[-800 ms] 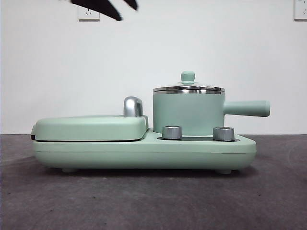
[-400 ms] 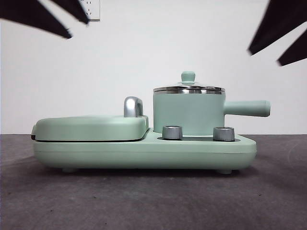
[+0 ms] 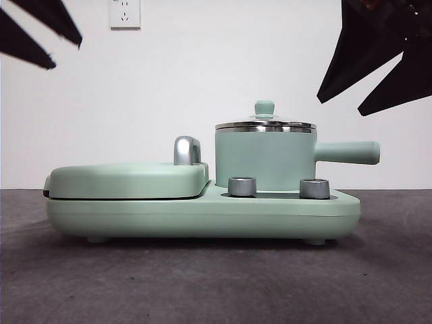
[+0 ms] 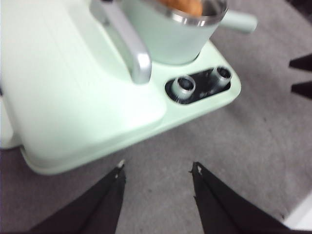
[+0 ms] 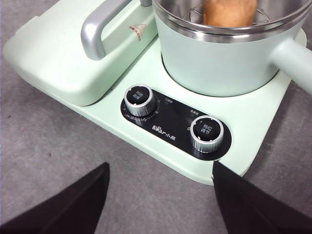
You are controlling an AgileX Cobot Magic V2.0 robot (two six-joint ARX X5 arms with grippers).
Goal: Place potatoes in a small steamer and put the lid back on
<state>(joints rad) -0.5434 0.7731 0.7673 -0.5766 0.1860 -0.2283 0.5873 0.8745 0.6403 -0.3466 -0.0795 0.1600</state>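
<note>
Mint-green steamer [image 3: 265, 160] upright on the right half of a green cooker base [image 3: 202, 214], steel rim up, straight side handle [image 3: 347, 152] pointing right in the front view. Glass lid [image 3: 264, 123] seated level on the rim, green knob on top. Orange-brown potato [image 5: 229, 10] inside the pot, resting on a wire rack, seen through the glass from the right wrist view; only an edge of it visible from the left wrist view. Flat green griddle [image 3: 128, 179] closed on the left half of the base, its chrome handle [image 3: 187, 150] just beside the pot. Two steel dials [image 5: 141, 101] on a black panel at the front of the base, below the pot. Left gripper [image 4: 157, 171] raised above the bare grey table [image 3: 216, 283] in front of the griddle, jaws apart, nothing between them, touching nothing. Right gripper [image 5: 161, 170] likewise raised in front of the dials, jaws spread wide, empty. In the front view, dark jaw tips high at both top corners, well apart from pot and lid. White wall behind, socket [image 3: 125, 13] near the top.
</note>
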